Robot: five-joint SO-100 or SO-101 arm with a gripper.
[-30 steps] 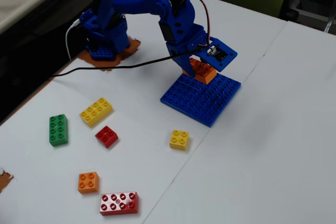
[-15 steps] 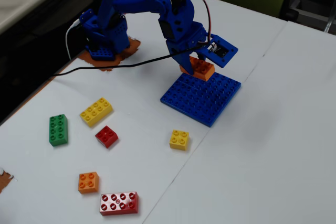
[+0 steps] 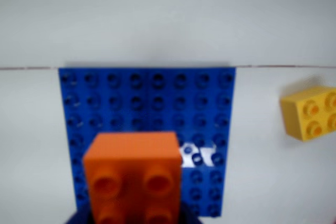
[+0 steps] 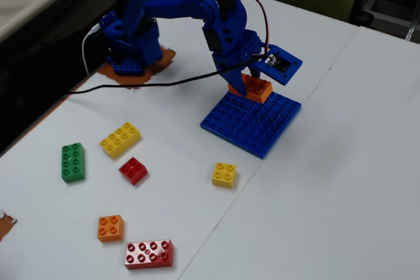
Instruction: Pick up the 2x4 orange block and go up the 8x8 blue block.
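1. Orange brick (image 3: 134,174) fills the lower middle of the wrist view, studs up, hanging over the near part of the blue plate (image 3: 147,103). I can only see four of its studs here. A small yellow brick (image 3: 311,113) lies on the white desk (image 3: 168,19) to the right.
2. From the fixed view, the end effector (image 4: 246,78) is pinching the orange brick (image 4: 251,88) by its upper end, at the far edge of the blue plate (image 4: 252,121). Whether the brick touches the plate I cannot tell.
3. Same view, on the desk (image 4: 341,181) to the left: a long yellow brick (image 4: 120,139), a green brick (image 4: 72,162), a small red brick (image 4: 133,170), a small orange brick (image 4: 110,227), a long red brick (image 4: 149,254), and the small yellow brick (image 4: 224,174) just beside the plate.
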